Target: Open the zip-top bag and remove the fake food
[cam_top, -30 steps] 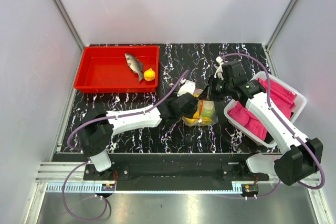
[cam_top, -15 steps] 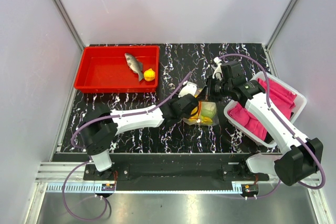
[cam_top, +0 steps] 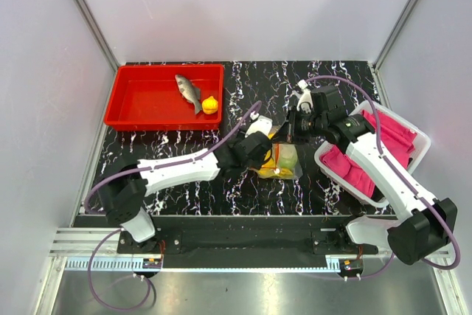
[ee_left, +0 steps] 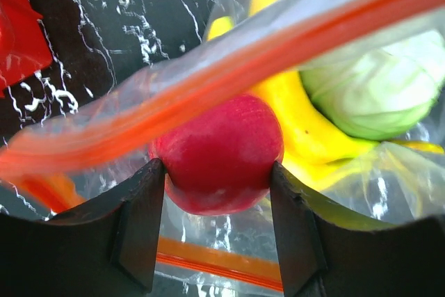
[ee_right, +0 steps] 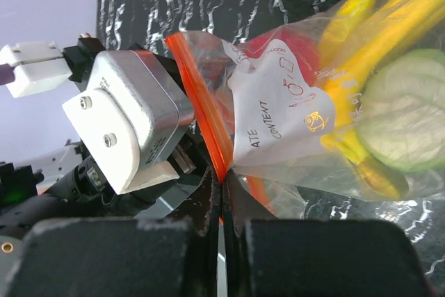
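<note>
Seen from above, a clear crinkly zip-top bag (cam_top: pixel 280 161) lies near the middle of the black white-veined marbled desk (cam_top: pixel 243 79), with the left gripper (cam_top: pixel 264 147) at its left side and the right gripper (cam_top: pixel 287 134) at its far edge. A red rectangular plastic tray (cam_top: pixel 133 101) in the far left corner holds a grey-silver toy fish (cam_top: pixel 188 90) and a small yellow-orange toy fruit (cam_top: pixel 210 105). A white bin (cam_top: pixel 322 158) of pink cloth (cam_top: pixel 343 164) sits at the right edge. In the left wrist view, the left gripper's black fingers (ee_left: pixel 139 227) press on both sides of a red round toy fruit (ee_left: pixel 219 154), clamping it in the bag's mouth. The orange-red zip strip (ee_left: pixel 243 67) crosses above it, and a yellow toy banana bunch (ee_left: pixel 299 126) and a pale green toy piece (ee_left: pixel 375 92) lie behind. In the right wrist view, the right gripper's fingers are pinched tight on the orange-red zip strip at the bag's edge, beside the left gripper's grey metal body (ee_right: pixel 128 126).
</note>
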